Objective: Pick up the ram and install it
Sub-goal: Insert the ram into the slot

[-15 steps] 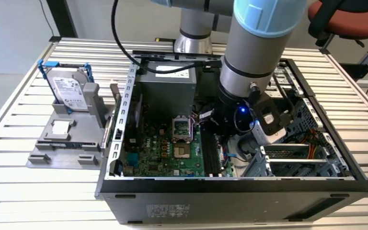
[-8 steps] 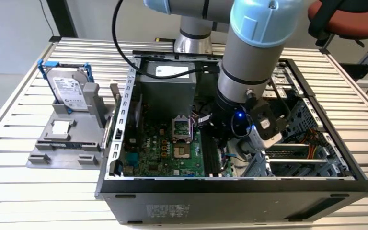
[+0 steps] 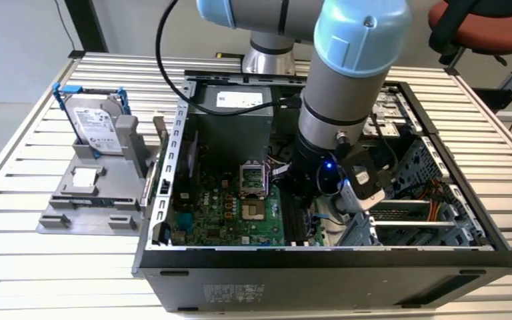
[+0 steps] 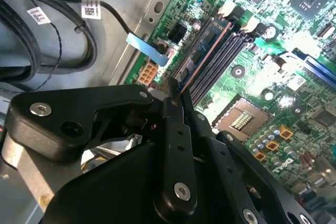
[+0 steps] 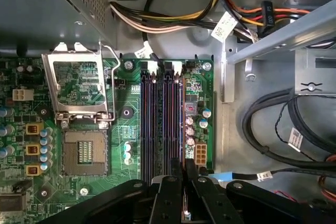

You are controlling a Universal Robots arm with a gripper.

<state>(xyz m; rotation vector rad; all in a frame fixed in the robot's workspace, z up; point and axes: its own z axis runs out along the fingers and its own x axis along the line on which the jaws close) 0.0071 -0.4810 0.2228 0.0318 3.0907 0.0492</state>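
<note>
The black fingers are squeezed shut on the long, thin, dark blue ram stick, which stands on its edge, lined up lengthways with the end one of the long black plastic slots.

Arm: light blue and grey jointed robot arm, reaching down from above into the open black metal computer case; lower section near upright.
Wrist: black wrist block, inside the case near its middle; small blue light lit.
Gripper: black two-finger gripper, pointing down, low within the case.
Fingers: black metal fingers, drawn close together, nearly parallel.
Grip: clamped on a thin flat ram stick, held edge-on between the fingertips.
</note>
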